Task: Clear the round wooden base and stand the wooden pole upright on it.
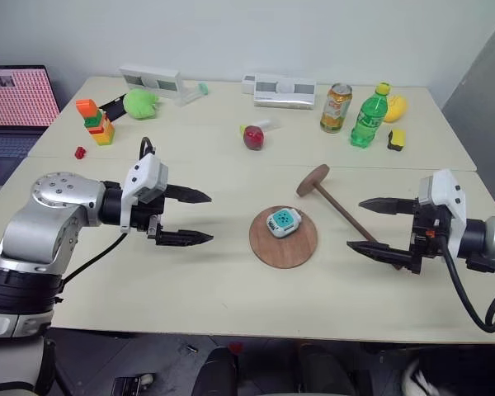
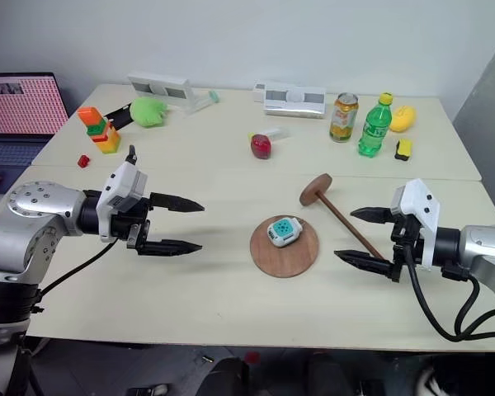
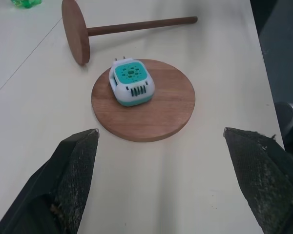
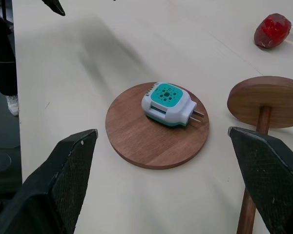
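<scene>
Table, round wooden base between open fingers

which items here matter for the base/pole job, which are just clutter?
Job:
round wooden base
wooden pole, lying beside the base
white-and-teal plug-in device, sitting on the base

Clutter:
green bottle
drink can
red fruit
green plush toy
block stack
</scene>
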